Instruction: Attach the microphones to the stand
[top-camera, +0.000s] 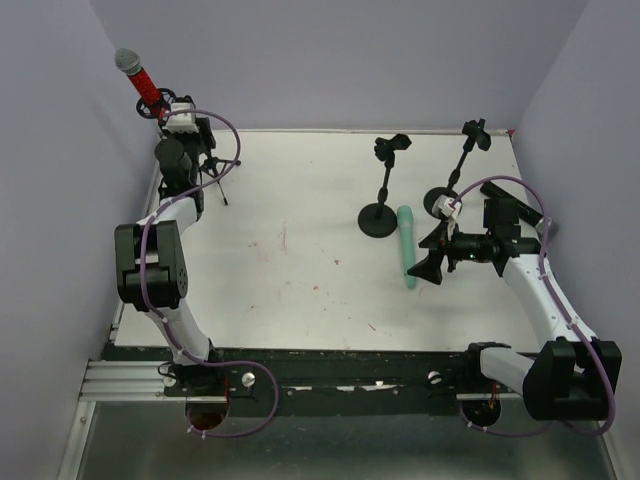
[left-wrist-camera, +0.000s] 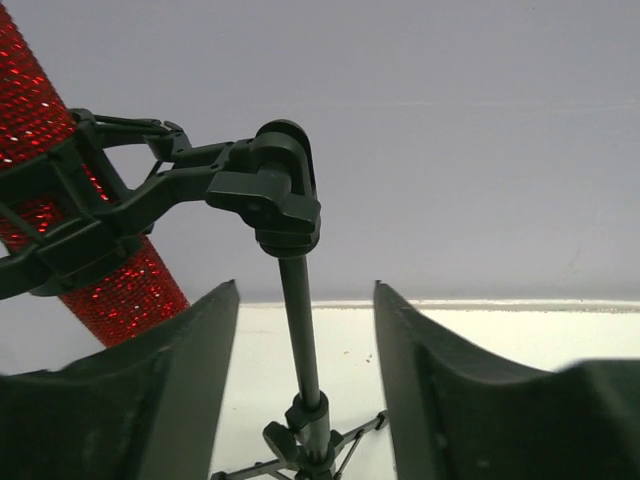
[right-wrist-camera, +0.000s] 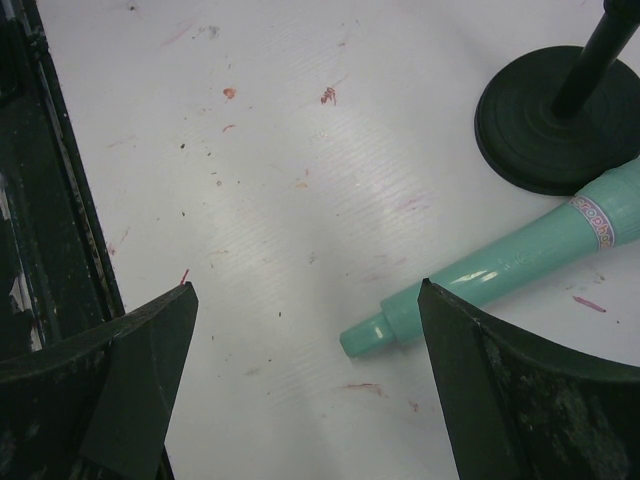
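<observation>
The red microphone (top-camera: 138, 78) with a grey mesh head sits tilted in the clip (left-wrist-camera: 120, 205) of a tripod stand (left-wrist-camera: 300, 330) at the far left corner; it also shows in the left wrist view (left-wrist-camera: 70, 230). My left gripper (top-camera: 172, 112) is open and empty, with its fingers on either side of the stand's pole (left-wrist-camera: 305, 300). The mint-green microphone (top-camera: 406, 245) lies flat on the table next to a round-base stand (top-camera: 380, 215). My right gripper (top-camera: 428, 252) is open just right of it, and the microphone's tail end (right-wrist-camera: 400, 325) lies between the fingers (right-wrist-camera: 305, 295). The black microphone lies at the far right of the table, partly behind my right arm.
The round-base stand has an empty clip (top-camera: 392, 147). A second stand (top-camera: 466, 148) with an empty clip stands at the far right, its base (top-camera: 437, 200) close to my right arm. Purple walls close in the table on the left, back and right.
</observation>
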